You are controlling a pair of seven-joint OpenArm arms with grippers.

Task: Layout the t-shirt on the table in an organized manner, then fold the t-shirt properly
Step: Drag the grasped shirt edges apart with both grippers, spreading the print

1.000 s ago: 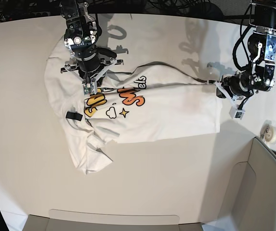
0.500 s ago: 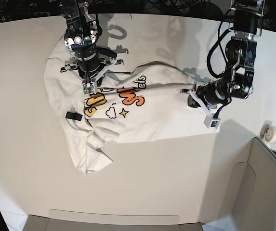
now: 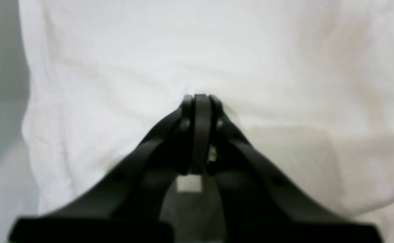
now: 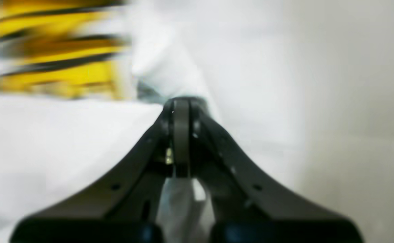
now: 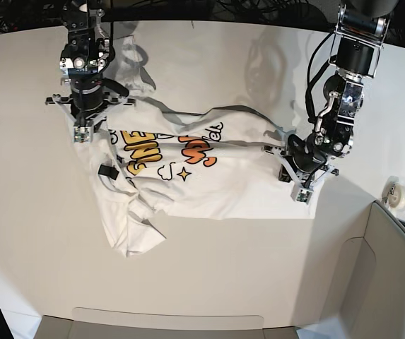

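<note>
Both my left hand [image 5: 292,159] and right hand [image 5: 83,120] are clamped shut on the shirt [image 5: 209,176], which lies crumpled mid-tabletop [image 5: 223,268]. If I pull unevenly, I expect fabric slipping free or bunching worse.

Robotics lab — cable tangle [image 5: 259,8] behind a bare white table [image 5: 223,268].

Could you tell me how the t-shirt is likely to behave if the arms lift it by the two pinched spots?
The t-shirt will probably sag between the right gripper and left gripper, since it already lies in soft creases. It looks light, so it should lift easily. The bunched lower part may drag across the table rather than unfold by itself.
</note>
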